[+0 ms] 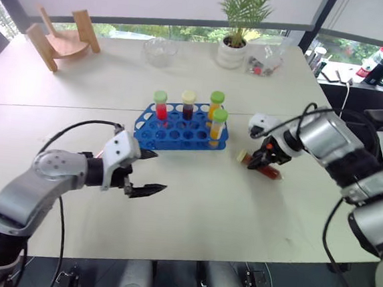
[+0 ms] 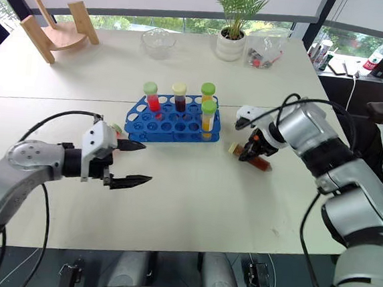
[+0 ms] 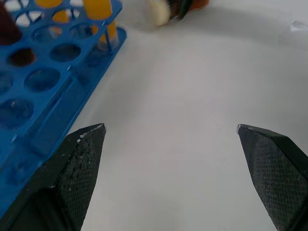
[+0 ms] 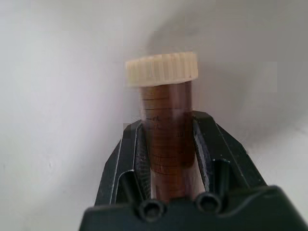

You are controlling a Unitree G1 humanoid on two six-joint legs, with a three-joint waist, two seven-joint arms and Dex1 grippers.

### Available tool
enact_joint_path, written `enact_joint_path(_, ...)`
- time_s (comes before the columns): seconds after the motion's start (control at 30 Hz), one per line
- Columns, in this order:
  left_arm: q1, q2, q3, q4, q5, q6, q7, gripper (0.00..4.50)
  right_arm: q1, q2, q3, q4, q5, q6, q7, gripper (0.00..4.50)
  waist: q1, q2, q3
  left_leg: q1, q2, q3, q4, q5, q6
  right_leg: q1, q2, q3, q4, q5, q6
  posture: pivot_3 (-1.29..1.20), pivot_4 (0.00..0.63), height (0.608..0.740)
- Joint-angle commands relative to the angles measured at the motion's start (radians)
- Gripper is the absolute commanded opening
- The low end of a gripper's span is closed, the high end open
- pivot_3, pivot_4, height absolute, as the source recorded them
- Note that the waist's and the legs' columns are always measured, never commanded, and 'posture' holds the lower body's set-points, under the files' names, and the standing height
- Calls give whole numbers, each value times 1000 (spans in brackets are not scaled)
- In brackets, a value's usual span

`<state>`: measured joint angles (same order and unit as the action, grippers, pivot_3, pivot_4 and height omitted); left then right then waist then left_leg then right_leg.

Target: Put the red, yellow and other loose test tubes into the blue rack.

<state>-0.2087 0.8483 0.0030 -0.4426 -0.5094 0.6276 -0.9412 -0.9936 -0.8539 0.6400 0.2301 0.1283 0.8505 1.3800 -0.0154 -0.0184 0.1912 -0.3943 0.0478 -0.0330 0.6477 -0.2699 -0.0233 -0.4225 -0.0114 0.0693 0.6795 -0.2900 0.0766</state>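
White table (image 1: 192,211) carries all items; its near edge is visible near the bottom of the head views. Blue rack (image 1: 179,134) stands near the table's centre, holding four capped tubes upright: red tube (image 1: 160,105), dark tube (image 1: 188,104) and two orange tubes (image 1: 217,125); their lower ends are hidden in the wells. Left gripper (image 1: 147,173) hangs beside the rack's near corner, fingers spread wide, grasping nothing. Right gripper (image 1: 265,161) is clenched around a brown tube (image 4: 166,139) with a cream cap, lying on the table right of the rack; its lower end sticks out past the fingers.
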Motion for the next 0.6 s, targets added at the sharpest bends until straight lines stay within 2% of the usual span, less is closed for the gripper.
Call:
enact_joint_path(0.03, -27, 42, 72, 49, -9, -24, -43, 4500, 96, 52, -279, -329, 220, -47, -10, 861, -6, 1, 1, 0, 0, 0, 0, 0, 0, 0, 0, 0, 0, 0, 0, 0, 150, 740)
enact_joint_path(0.1, -45, 63, 100, 109, -21, -24, -72, 4500, 167, 177, -436, -476, 323, -8, -151, 861, -25, 2, 1, 0, 1, 0, 0, 0, 0, -1, 1, 1, 1, 0, 0, 0, 150, 740)
enact_joint_path(0.2, -83, 98, 123, 195, -21, -23, -116, 4500, 259, 458, -563, -592, 341, -24, -483, 861, -34, 1, 0, 1, 2, 0, 0, 0, 0, -1, 2, 1, 3, 0, 0, 0, 150, 740)
enact_joint_path(0.3, -123, 130, 122, 243, -34, 3, -164, 4500, 366, 699, -531, -587, 215, -222, -754, 861, -29, 0, 0, 1, 1, -1, -1, 2, -3, -2, 1, 0, 3, 0, 0, 0, 150, 740)
enact_joint_path(0.37, -141, 150, 107, 257, -30, 15, -188, 4500, 407, 813, -483, -539, 110, -363, -899, 861, -25, 0, 0, -1, 1, -1, -1, 2, -4, -2, 1, 0, 3, 0, 0, 0, 150, 740)
enact_joint_path(0.47, -153, 171, 92, 281, -14, 9, -214, 4500, 416, 908, -451, -453, 21, -476, -1028, 861, -28, 0, 0, -5, 0, 0, 0, 4, -7, -5, -1, 0, 3, 0, 0, 0, 150, 740)
enact_joint_path(0.6, -168, 170, 71, 278, -1, 16, -222, 4500, 420, 904, -397, -296, -122, -571, -1138, 861, -29, -1, 0, -5, 0, 0, -1, 5, -8, -6, 0, 0, 3, 0, 0, 0, 150, 740)
